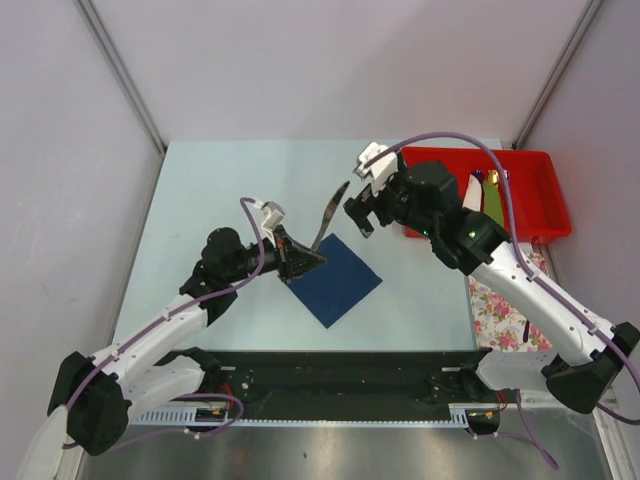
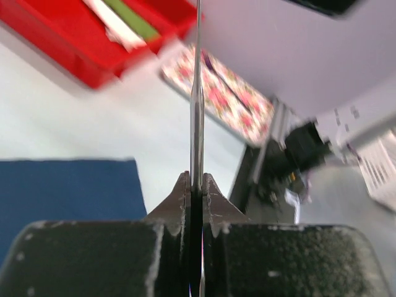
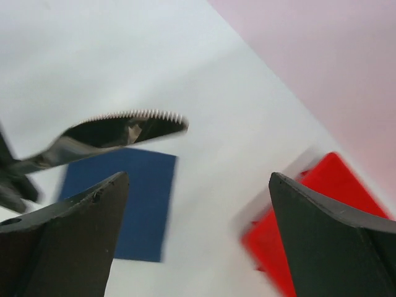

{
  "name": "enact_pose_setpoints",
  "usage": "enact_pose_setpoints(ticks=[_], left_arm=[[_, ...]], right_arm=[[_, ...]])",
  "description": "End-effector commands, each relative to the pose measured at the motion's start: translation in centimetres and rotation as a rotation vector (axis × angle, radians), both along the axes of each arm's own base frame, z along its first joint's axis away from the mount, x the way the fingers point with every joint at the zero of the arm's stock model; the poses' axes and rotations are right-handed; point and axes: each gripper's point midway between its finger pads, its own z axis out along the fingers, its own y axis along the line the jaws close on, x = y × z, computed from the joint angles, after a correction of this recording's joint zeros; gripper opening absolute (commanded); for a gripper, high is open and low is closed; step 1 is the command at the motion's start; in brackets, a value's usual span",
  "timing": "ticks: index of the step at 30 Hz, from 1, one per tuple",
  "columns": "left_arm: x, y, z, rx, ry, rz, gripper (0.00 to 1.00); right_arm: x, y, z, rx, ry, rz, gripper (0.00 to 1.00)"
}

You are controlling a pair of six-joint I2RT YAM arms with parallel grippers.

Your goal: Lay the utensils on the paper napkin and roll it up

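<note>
The dark navy paper napkin lies flat on the pale table, one corner toward me. My left gripper is shut on the handle of a slim dark grey knife, held above the napkin's left corner with its blade pointing away. The knife runs straight up from my jaws in the left wrist view, with the napkin at the left. My right gripper is open and empty, just right of the blade tip. The serrated blade and the napkin show in the right wrist view.
A red tray at the back right holds white, green and yellow pieces. A pink-flowered white cloth lies at the right under my right arm. The tray and cloth also show in the left wrist view.
</note>
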Motion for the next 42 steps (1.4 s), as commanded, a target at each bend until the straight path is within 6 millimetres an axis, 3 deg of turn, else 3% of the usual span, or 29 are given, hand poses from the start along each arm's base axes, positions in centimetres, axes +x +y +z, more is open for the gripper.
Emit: enact_pose_setpoints(ticks=[1, 6, 15, 25, 34, 42], left_arm=[[3.4, 1.0, 5.6, -0.198, -0.102, 0.213, 0.00], [5.5, 1.7, 5.8, -0.249, -0.021, 0.336, 0.00], [7.4, 0.6, 3.0, -0.230, 0.158, 0.361, 0.00], [7.8, 0.8, 1.9, -0.198, 0.185, 0.406, 0.00], [7.2, 0.8, 1.2, -0.206, 0.212, 0.400, 0.00], [6.9, 0.5, 0.9, -0.198, 0.208, 0.379, 0.00]], right_arm=[[0.2, 1.3, 2.6, 0.429, 0.280, -0.183, 0.98], [1.0, 1.6, 1.8, 0.726, 0.547, -0.254, 0.88], [1.2, 5.2, -0.1, 0.843, 0.744, -0.242, 0.70], [1.2, 8.4, -3.9, 0.766, 0.782, -0.264, 0.56], [0.8, 9.7, -5.2, 0.697, 0.773, -0.241, 0.51], [1.9, 10.4, -6.0, 0.700, 0.755, -0.234, 0.50]])
